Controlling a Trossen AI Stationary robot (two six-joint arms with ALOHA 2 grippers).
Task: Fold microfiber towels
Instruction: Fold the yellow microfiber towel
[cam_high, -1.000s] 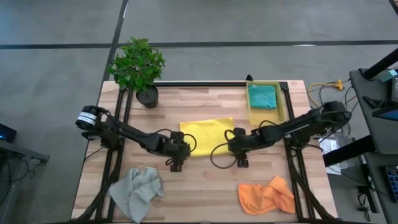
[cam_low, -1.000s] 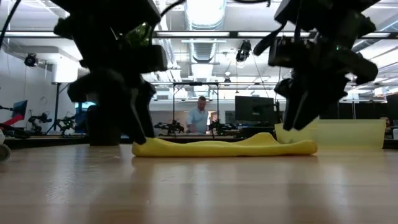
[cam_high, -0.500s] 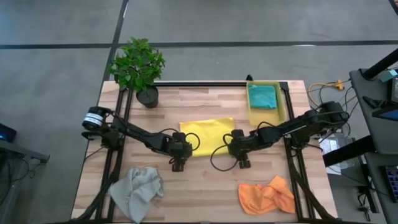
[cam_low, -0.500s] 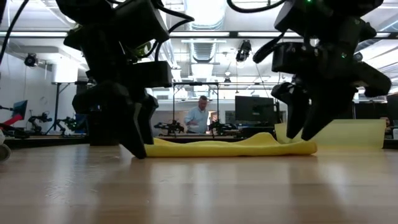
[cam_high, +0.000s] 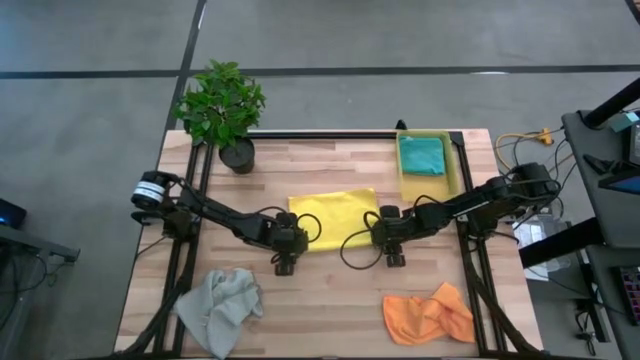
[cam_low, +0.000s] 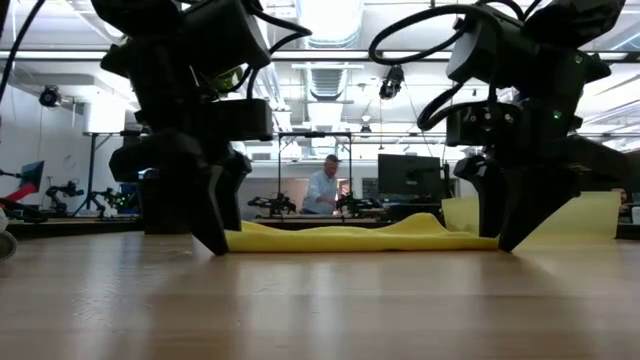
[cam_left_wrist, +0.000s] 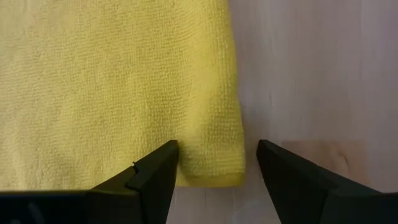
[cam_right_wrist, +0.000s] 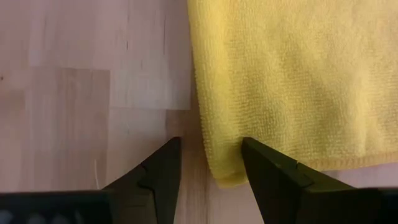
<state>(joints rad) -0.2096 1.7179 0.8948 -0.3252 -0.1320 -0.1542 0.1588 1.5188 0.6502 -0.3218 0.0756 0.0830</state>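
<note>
No text, label, brand, number or sign can be read anywhere in these views
</note>
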